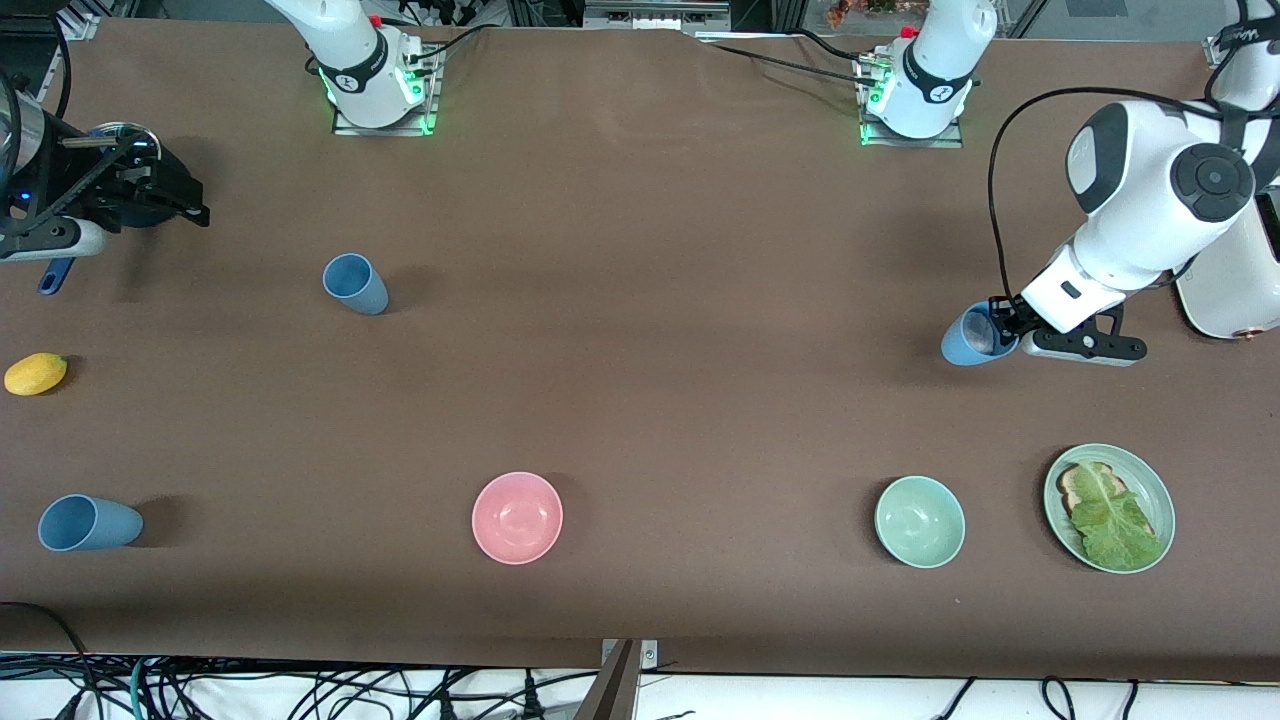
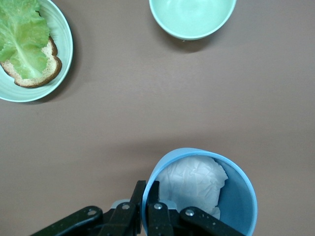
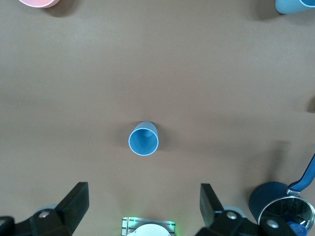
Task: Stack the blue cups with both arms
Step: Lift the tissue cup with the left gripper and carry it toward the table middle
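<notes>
Gripping 1 blue cup (image 1: 968, 340) by its rim, the left gripper (image 1: 1003, 325) has its jaws clenched on the wall, 1 finger inside and 1 outside; the cup sits at the left arm's end of the table (image 1: 640, 400), and white crumpled paper (image 2: 193, 182) lies inside it. A 2nd cup (image 1: 355, 283) stands upright near the right arm's base, and a 3rd cup (image 1: 88, 523) stands upright at the right arm's end, nearer the front camera. The right gripper (image 3: 142, 209) hangs high with jaws released, over the table's edge at its own end.

That thin rim pinch could let the cup swing or slip in transit, I'd say, and the paper may keep another cup from nesting. The pink bowl (image 1: 517, 517), green bowl (image 1: 919, 521) and the plate (image 1: 1108, 508) of bread with lettuce lie nearer the camera, the lemon (image 1: 35, 373) off at the right arm's end; none blocks the way between the cups.
</notes>
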Action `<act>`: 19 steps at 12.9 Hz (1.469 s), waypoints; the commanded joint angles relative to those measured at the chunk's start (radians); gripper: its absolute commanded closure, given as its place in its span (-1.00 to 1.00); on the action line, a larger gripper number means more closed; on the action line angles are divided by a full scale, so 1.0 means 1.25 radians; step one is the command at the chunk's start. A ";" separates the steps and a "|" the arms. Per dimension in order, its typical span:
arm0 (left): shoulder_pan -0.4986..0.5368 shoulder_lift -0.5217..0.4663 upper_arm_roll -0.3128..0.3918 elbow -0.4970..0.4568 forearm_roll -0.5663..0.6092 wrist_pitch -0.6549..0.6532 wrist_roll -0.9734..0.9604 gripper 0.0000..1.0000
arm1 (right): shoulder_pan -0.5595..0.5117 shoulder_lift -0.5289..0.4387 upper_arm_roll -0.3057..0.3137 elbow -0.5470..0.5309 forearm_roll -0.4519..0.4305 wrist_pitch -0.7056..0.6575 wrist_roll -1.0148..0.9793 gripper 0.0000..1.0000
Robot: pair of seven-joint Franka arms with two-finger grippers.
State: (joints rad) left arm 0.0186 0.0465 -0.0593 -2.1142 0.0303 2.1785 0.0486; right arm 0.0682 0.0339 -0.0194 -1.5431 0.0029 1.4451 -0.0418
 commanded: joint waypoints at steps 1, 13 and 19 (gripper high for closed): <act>-0.003 0.002 -0.042 0.027 0.003 -0.036 -0.074 1.00 | -0.002 -0.005 0.001 -0.004 0.001 -0.003 0.006 -1.00; -0.129 -0.010 -0.189 0.090 0.003 -0.150 -0.523 1.00 | -0.002 -0.005 0.001 -0.005 0.001 -0.004 0.006 -1.00; -0.271 0.011 -0.189 0.090 0.003 -0.138 -0.752 1.00 | -0.002 -0.005 0.001 -0.009 0.001 -0.003 0.006 -1.00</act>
State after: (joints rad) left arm -0.2674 0.0481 -0.3069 -2.0124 0.0300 2.0151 -0.8110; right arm 0.0682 0.0347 -0.0194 -1.5458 0.0029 1.4451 -0.0418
